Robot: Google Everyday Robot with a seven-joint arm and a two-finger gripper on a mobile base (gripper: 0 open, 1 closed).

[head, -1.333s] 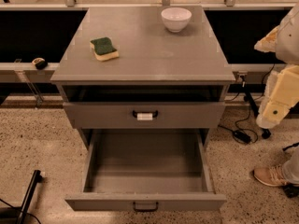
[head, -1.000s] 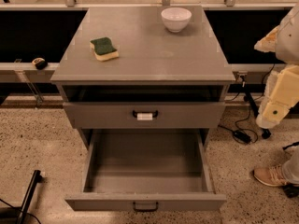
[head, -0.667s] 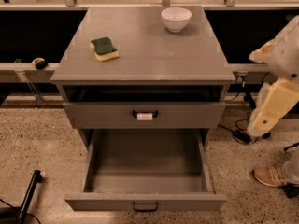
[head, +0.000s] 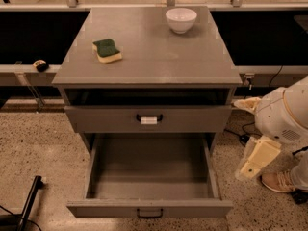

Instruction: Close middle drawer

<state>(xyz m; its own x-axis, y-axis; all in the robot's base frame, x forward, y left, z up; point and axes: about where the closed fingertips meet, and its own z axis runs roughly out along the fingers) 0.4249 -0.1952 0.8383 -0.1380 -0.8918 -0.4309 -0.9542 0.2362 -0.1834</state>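
The middle drawer (head: 192, 209) is the wide, deep grey one, pulled far out at the bottom of the view. It is empty inside, and its plain black loop handle (head: 149, 214) sits at the centre of its front. My arm's white and cream end, with the gripper (head: 256, 159), hangs at the right. It is beside the drawer's right wall, a little apart from it and touching nothing.
Above, a grey drawer (head: 96, 120) with a white-tagged handle (head: 149, 119) stands slightly out. The cabinet top (head: 154, 57) holds a green-and-yellow sponge (head: 107, 50) and a white bowl (head: 181, 19). A person's shoe (head: 278, 182) and cables (head: 244, 137) lie at the right, a black pole (head: 30, 199) at the lower left.
My arm has dropped lower along the cabinet's right side and come a little closer to the open drawer. The drawers have not moved.
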